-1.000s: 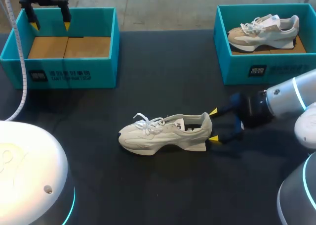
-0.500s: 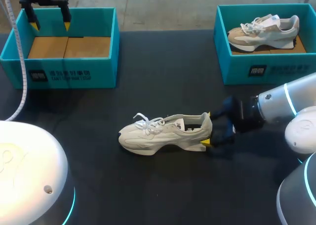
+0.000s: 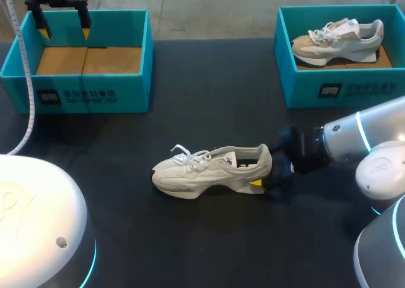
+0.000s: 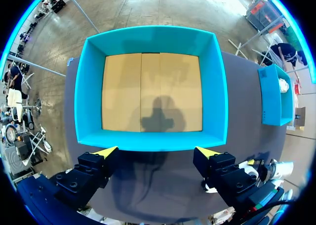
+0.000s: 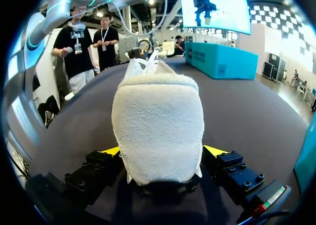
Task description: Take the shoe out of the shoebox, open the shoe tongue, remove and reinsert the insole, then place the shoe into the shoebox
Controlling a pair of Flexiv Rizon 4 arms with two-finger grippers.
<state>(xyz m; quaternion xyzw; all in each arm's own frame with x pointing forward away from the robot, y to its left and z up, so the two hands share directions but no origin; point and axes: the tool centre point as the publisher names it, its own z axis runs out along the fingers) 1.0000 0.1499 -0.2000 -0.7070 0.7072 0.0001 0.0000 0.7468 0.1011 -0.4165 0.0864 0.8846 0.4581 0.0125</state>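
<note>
**Head view with both wrist views.** A pale shoe (image 3: 209, 169) is lying on its sole on the dark table (image 3: 209, 98), just below the centre of the frame. Its toe is pointing toward the left edge and its heel toward the right.

The right gripper (image 3: 262, 168), on the arm at the right edge, is sitting at the heel with its fingers spread wide. In the right wrist view the heel is filling the gap between the two yellow tips, with one tip close beside each flank. The shoe is resting on the table.

The left gripper (image 3: 64, 30) is hanging in the upper left corner, above the left box (image 3: 136, 92). This box is teal, and its brown cardboard floor is showing. The fingers are standing wide apart and holding nothing. In the left wrist view the box is lying just ahead of the tips.

The right box (image 3: 373, 88), in the upper right corner, is holding a second shoe (image 3: 338, 38), whose toe is also pointing toward the left edge.
</note>
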